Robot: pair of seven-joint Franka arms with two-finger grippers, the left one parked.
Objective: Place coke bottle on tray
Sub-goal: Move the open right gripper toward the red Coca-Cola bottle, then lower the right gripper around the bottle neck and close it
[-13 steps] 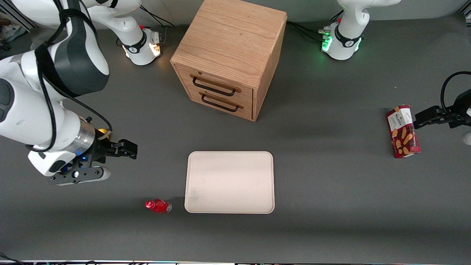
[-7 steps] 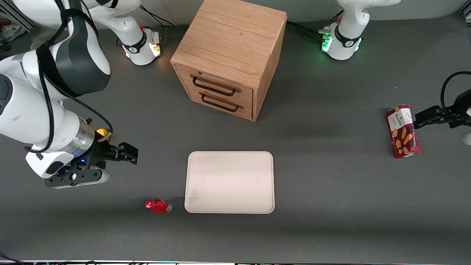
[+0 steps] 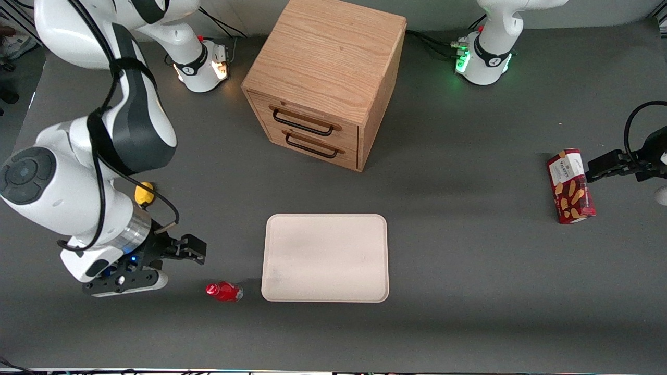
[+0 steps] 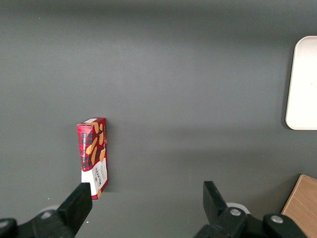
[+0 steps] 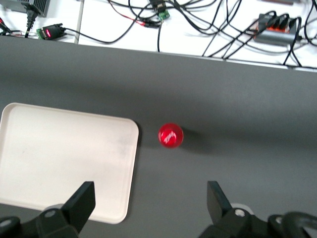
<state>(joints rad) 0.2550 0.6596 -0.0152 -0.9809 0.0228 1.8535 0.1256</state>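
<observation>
Red against the grey table (image 3: 469, 291), the coke bottle (image 3: 224, 291) stands upright in the front view just beside the tray (image 3: 325, 258), which holds nothing, while the gripper (image 3: 194, 249) has come nearer the camera than a second ago and now hangs above the table close to the bottle, uncovering the yellow lump (image 3: 144, 192) it had partly hidden. From the right wrist view the bottle (image 5: 171, 136) shows only its cap from above, near the tray (image 5: 64, 158) edge, and the gripper (image 5: 151, 198) has its fingers (image 5: 83, 200) spread wide, holding nothing. From the left wrist view a cut-off corner of the tray (image 4: 303, 84), the snack box (image 4: 93, 156) and a corner of the wooden drawer cabinet appear.
</observation>
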